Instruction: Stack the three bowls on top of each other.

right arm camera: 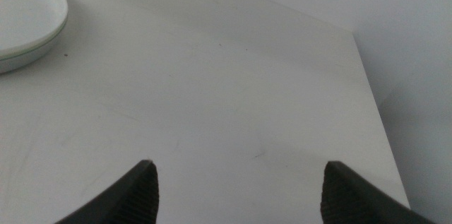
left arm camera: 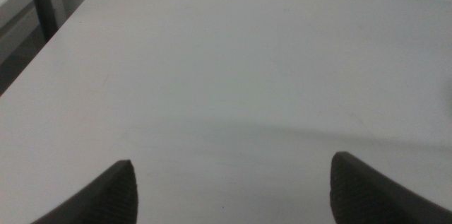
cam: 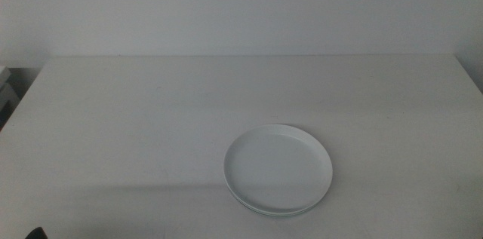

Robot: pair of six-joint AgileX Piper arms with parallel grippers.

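The bowls stand nested in one stack [cam: 278, 167] on the white table, right of centre near the front edge. The top one is pale and plate-like. A thin mint green rim [cam: 273, 213] shows under it. I cannot tell the white and the pale grey one apart. The stack also shows in the right wrist view [right arm camera: 25, 12], with the green rim line [right arm camera: 37, 46] low on its side. My right gripper [right arm camera: 239, 163] is open and empty over bare table, well away from the stack. My left gripper [left arm camera: 232, 162] is open and empty over bare table; a dark bit of it [cam: 34, 233] shows at the bottom left.
The table's right edge [right arm camera: 371, 90] runs close to my right gripper. A dark post [left arm camera: 40, 1] stands beyond the table's left edge. A grey object [cam: 6, 92] sits off the table's left side.
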